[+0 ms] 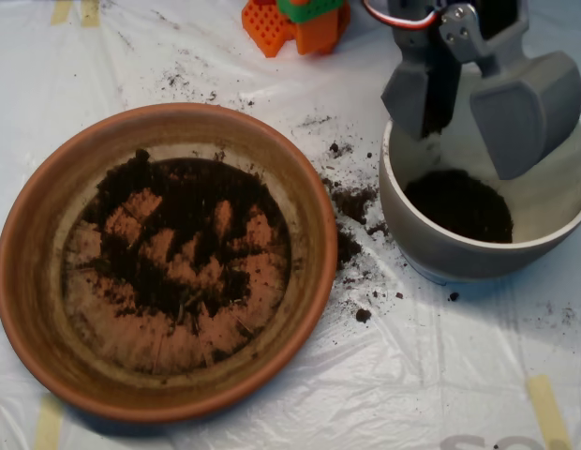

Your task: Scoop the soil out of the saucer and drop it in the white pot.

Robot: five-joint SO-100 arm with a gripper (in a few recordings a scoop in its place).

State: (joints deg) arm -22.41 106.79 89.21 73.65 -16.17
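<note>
The terracotta saucer point(28, 272) fills the left half of the overhead view. A thin, patchy layer of dark soil point(178, 234) covers its floor, with orange streaks showing through. To the right stands the white pot point(431, 248), holding a mound of soil point(459, 204) at its bottom. My grey clamshell scoop point(464, 108) hangs over the pot's far rim. Its two halves are spread apart, open, with some dark soil clinging inside the left one.
Spilled soil crumbs point(351, 202) lie on the white plastic sheet between saucer and pot, with more specks behind the saucer. An orange and green block point(295, 21) sits at the top edge. Tape strips point(548, 408) mark the sheet at lower right.
</note>
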